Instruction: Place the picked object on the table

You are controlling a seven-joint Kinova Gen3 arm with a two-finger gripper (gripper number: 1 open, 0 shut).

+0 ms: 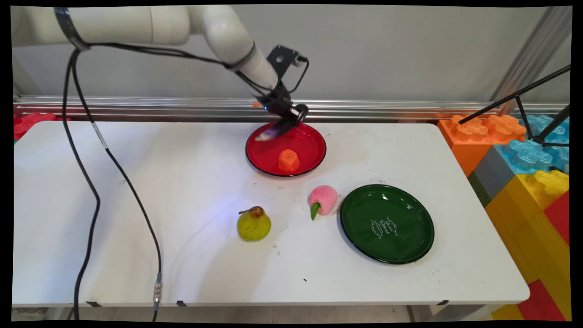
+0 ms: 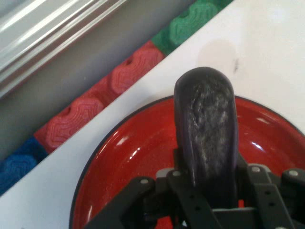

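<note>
i have my gripper point(image 1: 283, 125) clamped on a purple eggplant point(image 1: 269, 133), jaws closed tight around its thick end so the rest sticks out ahead of me, and i hang low over the far rim of the red plate point(image 1: 314, 150). in the hand view the eggplant point(image 2: 207, 129) rises straight between my black links with the red plate point(image 2: 138, 157) spread beneath it, so it is over the dish but i cannot tell whether its tip touches the surface. an orange fruit point(image 1: 288, 161) already sits in the same plate, nearer the front rim and apart from what i carry. i judge this to be a carrying or lowering stage with the eggplant in my hold above the plate. the white table point(image 1: 136, 191) is smooth and faintly scuffed; on it a yellow-green pear point(image 1: 253, 223) sits toward the near side, a pink peach with a green leaf point(image 1: 323, 201) lies just beside the green plate point(image 1: 387, 224), which holds nothing. a metal rail point(image 1: 136, 105) runs along the back under a grey wall, and big coloured foam blocks point(image 1: 524, 155) are stacked at the right with a black tripod point(image 1: 537, 107) over them.
</note>
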